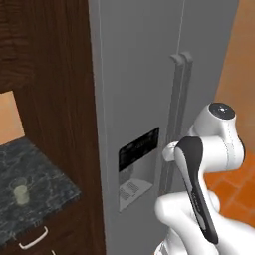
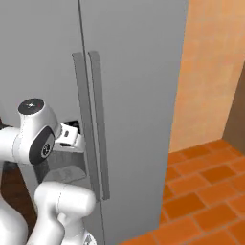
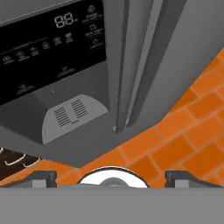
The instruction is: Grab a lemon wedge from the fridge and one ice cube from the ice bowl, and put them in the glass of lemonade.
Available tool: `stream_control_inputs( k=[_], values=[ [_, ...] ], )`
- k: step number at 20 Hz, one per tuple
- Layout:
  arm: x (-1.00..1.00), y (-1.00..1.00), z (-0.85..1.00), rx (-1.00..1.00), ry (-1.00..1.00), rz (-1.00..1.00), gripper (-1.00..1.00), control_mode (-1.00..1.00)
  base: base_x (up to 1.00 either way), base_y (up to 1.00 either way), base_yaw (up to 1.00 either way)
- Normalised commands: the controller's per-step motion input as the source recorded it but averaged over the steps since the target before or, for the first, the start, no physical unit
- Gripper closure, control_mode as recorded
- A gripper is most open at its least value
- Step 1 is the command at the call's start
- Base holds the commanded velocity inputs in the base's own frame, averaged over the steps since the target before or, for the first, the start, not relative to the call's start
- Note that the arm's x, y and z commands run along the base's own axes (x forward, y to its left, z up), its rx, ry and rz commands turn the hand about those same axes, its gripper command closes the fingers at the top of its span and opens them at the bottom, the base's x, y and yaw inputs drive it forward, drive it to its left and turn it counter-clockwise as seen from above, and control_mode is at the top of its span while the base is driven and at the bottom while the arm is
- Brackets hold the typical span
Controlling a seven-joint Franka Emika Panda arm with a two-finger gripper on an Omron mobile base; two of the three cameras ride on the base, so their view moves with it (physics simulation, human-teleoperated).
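The fridge [image 1: 149,74] stands tall and grey with both doors closed, its two long vertical handles [image 2: 91,124] side by side at the seam. The black dispenser panel [image 1: 138,149] sits on the left door, with a grey tray recess below it. The white arm reaches toward the handles, and the gripper [image 2: 72,135] sits just beside the left handle at about the panel's height — whether it touches the handle cannot be told. In the hand view the two fingers [image 3: 41,178] stand far apart at the bottom edge, spread wide and holding nothing, with the handles' lower ends and the orange tiled floor [image 3: 192,131] ahead of them. To the left of the fridge, past a dark wood cabinet, the glass of lemonade [image 1: 20,191] stands upright on the dark marbled tabletop [image 1: 45,174] — well apart from the arm.
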Motion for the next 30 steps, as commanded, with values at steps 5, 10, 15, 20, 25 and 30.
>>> stream_control_inputs(
  k=[5,10,15,20,25,30],
  values=[
    [0.0,0.0,0.0,0.0,0.0,0.0,-1.0,1.0,0.21,-0.84,0.58],
    [0.0,0.0,0.0,0.0,0.0,0.0,-1.0,1.0,-0.43,-0.29,0.51],
    [0.0,0.0,0.0,0.0,0.0,0.0,-1.0,1.0,-0.13,-0.3,0.39],
    [0.0,0.0,0.0,0.0,0.0,0.0,-1.0,1.0,-0.05,-0.54,0.23],
    [0.0,0.0,0.0,0.0,0.0,0.0,-1.0,1.0,-0.36,-0.09,0.02],
    [0.0,0.0,0.0,0.0,0.0,0.0,-1.0,1.0,-0.75,-0.08,0.0]
  ],
)
